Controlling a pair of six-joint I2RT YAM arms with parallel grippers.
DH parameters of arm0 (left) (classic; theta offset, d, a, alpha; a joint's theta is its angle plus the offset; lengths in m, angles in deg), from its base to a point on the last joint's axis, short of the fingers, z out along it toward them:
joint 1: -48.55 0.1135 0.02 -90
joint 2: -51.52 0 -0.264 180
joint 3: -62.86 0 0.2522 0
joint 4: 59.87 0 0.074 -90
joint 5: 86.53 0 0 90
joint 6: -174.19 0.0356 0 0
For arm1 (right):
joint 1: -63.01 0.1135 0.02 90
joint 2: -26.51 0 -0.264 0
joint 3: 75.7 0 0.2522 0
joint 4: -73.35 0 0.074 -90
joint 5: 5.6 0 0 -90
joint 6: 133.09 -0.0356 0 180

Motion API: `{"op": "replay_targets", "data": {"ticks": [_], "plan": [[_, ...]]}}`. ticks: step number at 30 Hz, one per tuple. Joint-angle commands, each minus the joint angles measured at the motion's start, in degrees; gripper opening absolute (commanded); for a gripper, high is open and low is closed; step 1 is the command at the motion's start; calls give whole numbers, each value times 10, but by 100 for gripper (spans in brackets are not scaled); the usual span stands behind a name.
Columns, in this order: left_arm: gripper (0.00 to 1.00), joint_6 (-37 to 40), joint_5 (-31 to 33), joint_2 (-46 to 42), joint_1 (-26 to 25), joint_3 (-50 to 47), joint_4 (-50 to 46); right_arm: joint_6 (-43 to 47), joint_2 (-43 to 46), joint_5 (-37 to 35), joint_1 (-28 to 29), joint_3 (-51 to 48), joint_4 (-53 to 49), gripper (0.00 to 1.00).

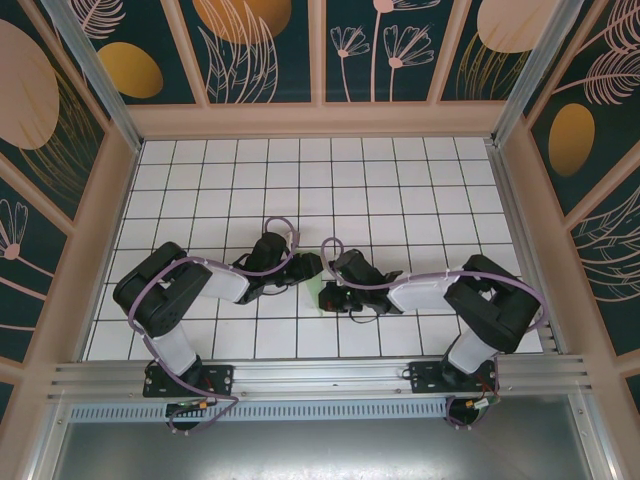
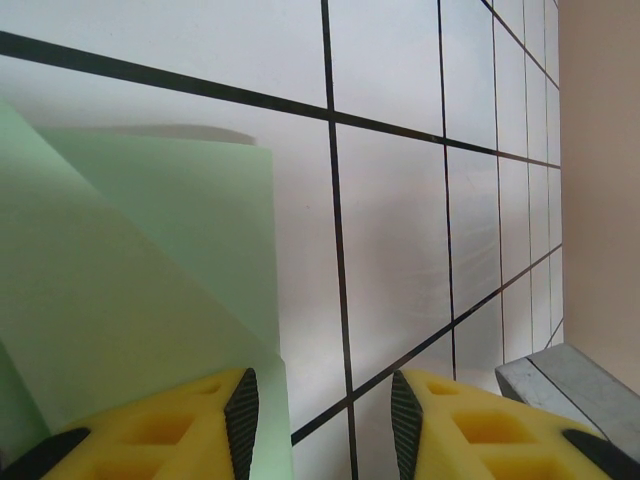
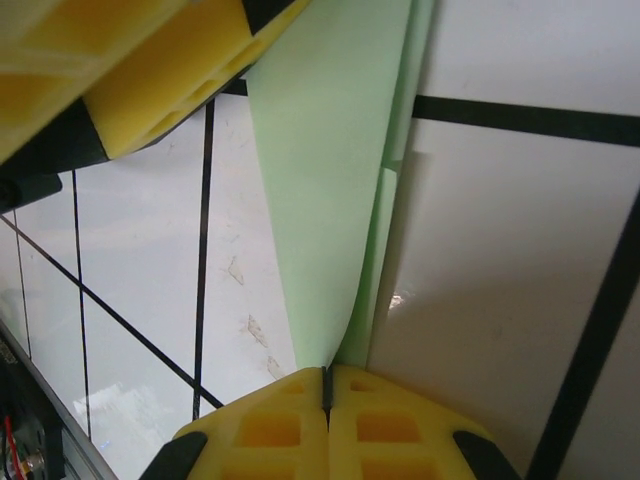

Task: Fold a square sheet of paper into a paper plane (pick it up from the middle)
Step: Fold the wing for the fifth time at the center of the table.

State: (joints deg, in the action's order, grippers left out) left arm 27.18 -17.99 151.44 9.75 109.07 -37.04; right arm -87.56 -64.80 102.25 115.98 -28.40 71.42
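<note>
The square sheet of paper point(image 3: 330, 180), thin, plain and pale mint-green, is lying folded into overlapping layers near the front middle of the tabletop, between the two grippers.

Nearest to me in the right wrist view, the right gripper point(image 3: 326, 395) is pressing its yellow, black-edged fingers fully together. They are nipping the narrow end of the folded layers, where the paper is rising off the tiles as a standing flap. In the left wrist view, the left gripper point(image 2: 325, 425) is holding its fingers partway apart. Bare tile is showing through most of the gap and only the paper's edge is reaching in beside one finger point(image 2: 190, 430), so I am judging that it is gripping nothing.

I am treating this paper as almost weightless, limp and quick to take an unwanted crease. On the glossy tiles it is likely to slide rather than lift. I am favouring a hold on the doubled fold along the middle, where the layers are stiffening each other, not on a single-ply corner that could tear or curl.

Nothing here is acting as a container. The paper is resting directly on the white grid-lined table point(image 1: 300, 170), which is stretching back towards dark teal wall panels printed with flowers point(image 1: 260, 50).
</note>
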Motion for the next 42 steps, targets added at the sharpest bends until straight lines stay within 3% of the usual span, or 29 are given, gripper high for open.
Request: {"op": "replay_targets", "data": {"ticks": [1,6,24,29,36,42], "plan": [[43,8,3,23,-1,-3,-51,23,-16,20,18,7,-38,3],[43,6,5,25,-1,-3,-53,23,-35,-6,29,24,-85,5],[43,3,4,30,-1,-3,-54,13,-10,3,51,18,-80,10],[43,2,3,31,-1,-2,-54,16,-3,8,51,16,-80,6],[43,-22,-4,33,-1,-10,-27,47,1,-66,49,53,-175,5],[42,-59,-6,38,-1,-21,4,86,-2,-79,37,78,-219,6]]}}
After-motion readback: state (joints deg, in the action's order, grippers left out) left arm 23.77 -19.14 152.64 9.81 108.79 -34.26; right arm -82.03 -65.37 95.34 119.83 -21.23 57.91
